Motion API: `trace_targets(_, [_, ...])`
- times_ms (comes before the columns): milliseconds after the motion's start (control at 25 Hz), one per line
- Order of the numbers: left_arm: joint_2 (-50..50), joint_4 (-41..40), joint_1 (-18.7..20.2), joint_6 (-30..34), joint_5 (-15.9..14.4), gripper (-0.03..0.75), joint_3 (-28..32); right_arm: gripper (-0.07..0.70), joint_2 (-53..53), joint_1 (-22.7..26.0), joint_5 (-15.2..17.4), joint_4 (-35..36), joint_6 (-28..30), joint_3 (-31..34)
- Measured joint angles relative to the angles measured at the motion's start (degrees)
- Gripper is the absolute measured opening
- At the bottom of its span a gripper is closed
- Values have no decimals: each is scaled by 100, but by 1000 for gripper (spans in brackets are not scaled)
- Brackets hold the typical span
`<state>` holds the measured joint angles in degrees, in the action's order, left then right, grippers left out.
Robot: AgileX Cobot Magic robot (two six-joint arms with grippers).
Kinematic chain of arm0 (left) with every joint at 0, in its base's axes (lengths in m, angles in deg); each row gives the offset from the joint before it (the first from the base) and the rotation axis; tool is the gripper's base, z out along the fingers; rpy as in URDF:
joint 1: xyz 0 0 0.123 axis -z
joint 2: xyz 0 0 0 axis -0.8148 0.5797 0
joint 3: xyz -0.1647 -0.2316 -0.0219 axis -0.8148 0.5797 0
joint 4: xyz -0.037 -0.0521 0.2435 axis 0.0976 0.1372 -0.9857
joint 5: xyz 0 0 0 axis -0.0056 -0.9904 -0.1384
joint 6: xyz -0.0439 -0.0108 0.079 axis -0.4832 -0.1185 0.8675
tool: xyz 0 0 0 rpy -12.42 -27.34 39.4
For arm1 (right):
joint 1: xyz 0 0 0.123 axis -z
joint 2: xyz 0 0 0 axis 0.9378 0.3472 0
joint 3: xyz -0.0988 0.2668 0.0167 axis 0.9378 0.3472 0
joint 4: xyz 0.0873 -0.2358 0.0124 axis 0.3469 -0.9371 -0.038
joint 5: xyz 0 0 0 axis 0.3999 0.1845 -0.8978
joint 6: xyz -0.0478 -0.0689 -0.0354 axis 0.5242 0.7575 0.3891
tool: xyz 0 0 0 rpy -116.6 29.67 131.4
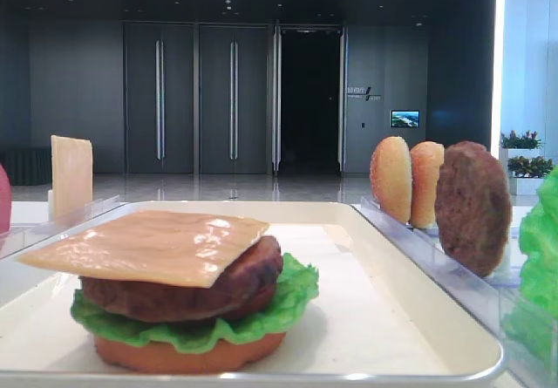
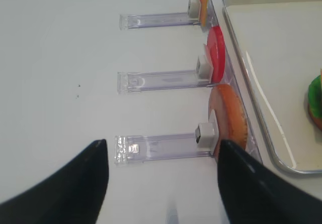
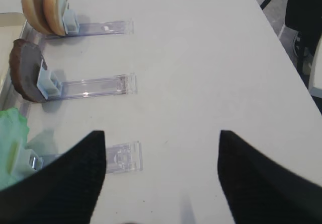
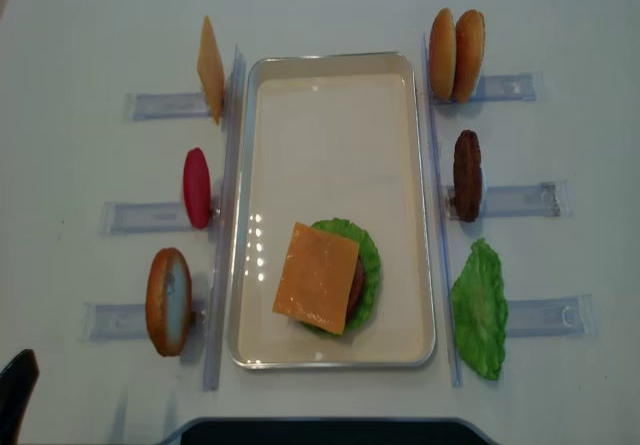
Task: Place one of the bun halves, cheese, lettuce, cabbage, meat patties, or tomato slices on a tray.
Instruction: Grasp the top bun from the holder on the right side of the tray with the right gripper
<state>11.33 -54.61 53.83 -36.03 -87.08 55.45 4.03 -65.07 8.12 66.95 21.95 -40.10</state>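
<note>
I see both sets of fingers, R (image 3: 161,176) & L (image 2: 161,178), spread wide, holding nothing, hovering over the counter (image 3: 201,58).

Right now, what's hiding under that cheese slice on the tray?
Under the cheese slice sits a meat patty, then lettuce, then an orange-tan base resting on the tray. The cheese covers the patty's top.

Bright overhead light glares off the cheese (image 1: 153,247) (background dim).
</note>
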Motion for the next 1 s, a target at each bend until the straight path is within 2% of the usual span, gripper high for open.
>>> trace_targets(560, [0, 0, 0, 0, 0, 517, 0, 481, 69, 0, 0, 13, 0, 0])
trace_targets(720, [0, 0, 0, 0, 0, 517, 0, 481, 848, 0, 40, 236, 0, -62])
trace_targets(1000, [0, 0, 0, -1, 0, 517, 0, 481, 2722, 0, 52, 839, 27, -530])
